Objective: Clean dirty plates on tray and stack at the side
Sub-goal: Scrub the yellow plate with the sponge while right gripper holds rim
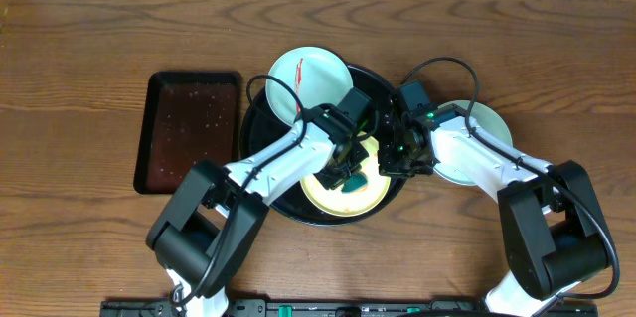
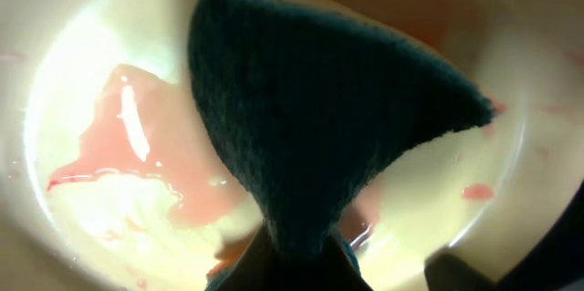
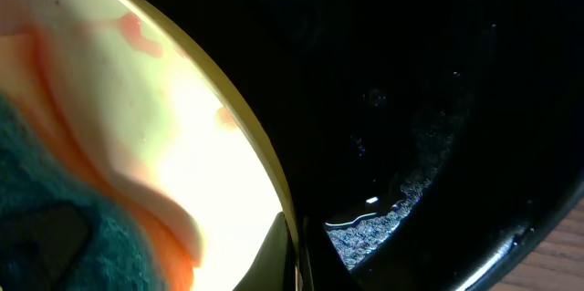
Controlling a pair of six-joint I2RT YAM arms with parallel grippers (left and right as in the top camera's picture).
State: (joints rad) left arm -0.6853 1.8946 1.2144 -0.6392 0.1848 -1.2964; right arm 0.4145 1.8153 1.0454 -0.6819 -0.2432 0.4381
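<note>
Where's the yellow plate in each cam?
Overhead: yellow plate, low centre, on the black tray.
Left wrist: the plate fills the frame, red-smeared, behind the sponge.
Right wrist: the plate takes the left half, its rim running diagonally.
Shared landmark: green sponge on the plate.

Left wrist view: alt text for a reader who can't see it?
A dark green sponge fills the centre, pressed onto a pale yellow plate. A wet pinkish-red smear spreads to its left.
</note>
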